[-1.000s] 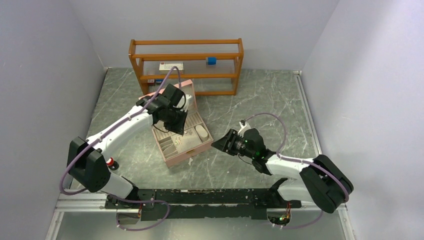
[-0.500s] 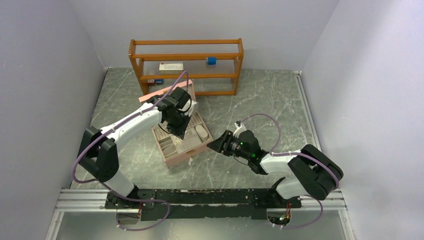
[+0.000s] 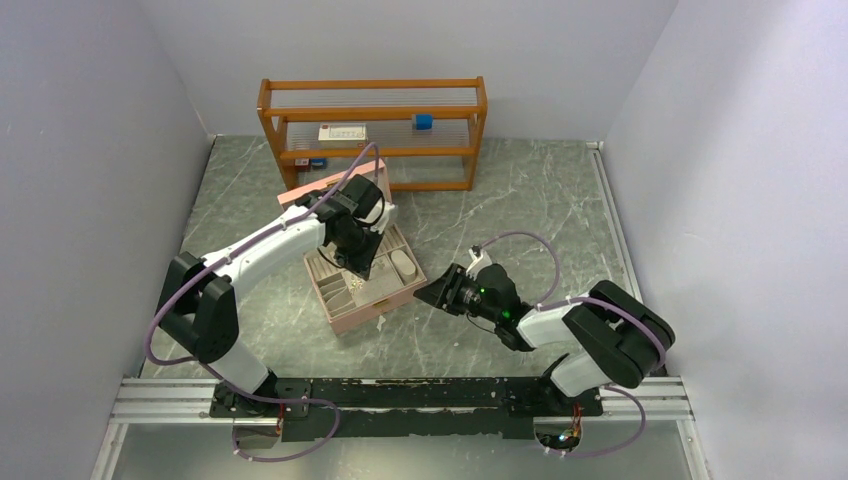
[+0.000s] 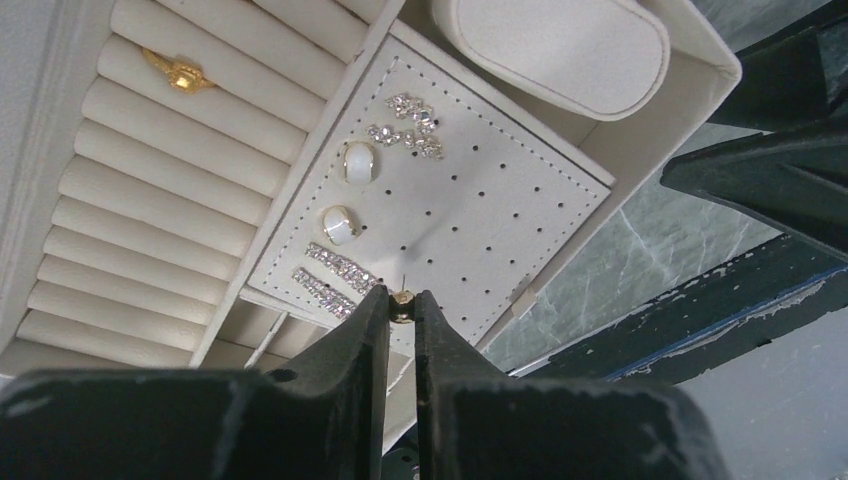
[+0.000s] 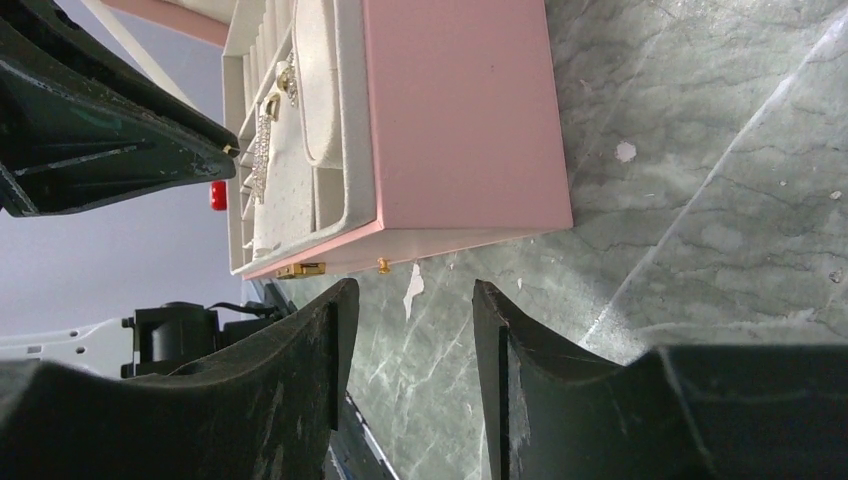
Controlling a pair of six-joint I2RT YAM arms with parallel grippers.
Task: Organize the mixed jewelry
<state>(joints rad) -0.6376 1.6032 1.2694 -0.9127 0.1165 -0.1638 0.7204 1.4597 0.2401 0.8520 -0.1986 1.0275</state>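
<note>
The open pink jewellery box (image 3: 372, 310) sits mid-table. My left gripper (image 3: 358, 266) hangs over its tray, shut on a tiny gold stud earring (image 4: 402, 306) whose pin points at the perforated pad (image 4: 490, 210). Mixed jewelry is pinned there: a sparkly cluster (image 4: 408, 125), two white oval studs (image 4: 358, 163) and two crystal bars (image 4: 335, 275). A gold ring (image 4: 178, 72) lies in the ring rolls. My right gripper (image 3: 430, 291) is open and holds nothing, low over the table just right of the box (image 5: 460, 120).
A wooden shelf (image 3: 372, 135) stands at the back, holding a blue block (image 3: 423, 121) and a white card (image 3: 342, 132). An oval cushion (image 4: 555, 45) fills the box's right-hand compartment. A small red cap (image 5: 218, 195) shows beyond the box. Grey walls close in both sides.
The left arm swung its elbow inward and lowered its gripper slightly over the tray, then held still. The right gripper crept a little left toward the box, its jaws narrowing slightly.
</note>
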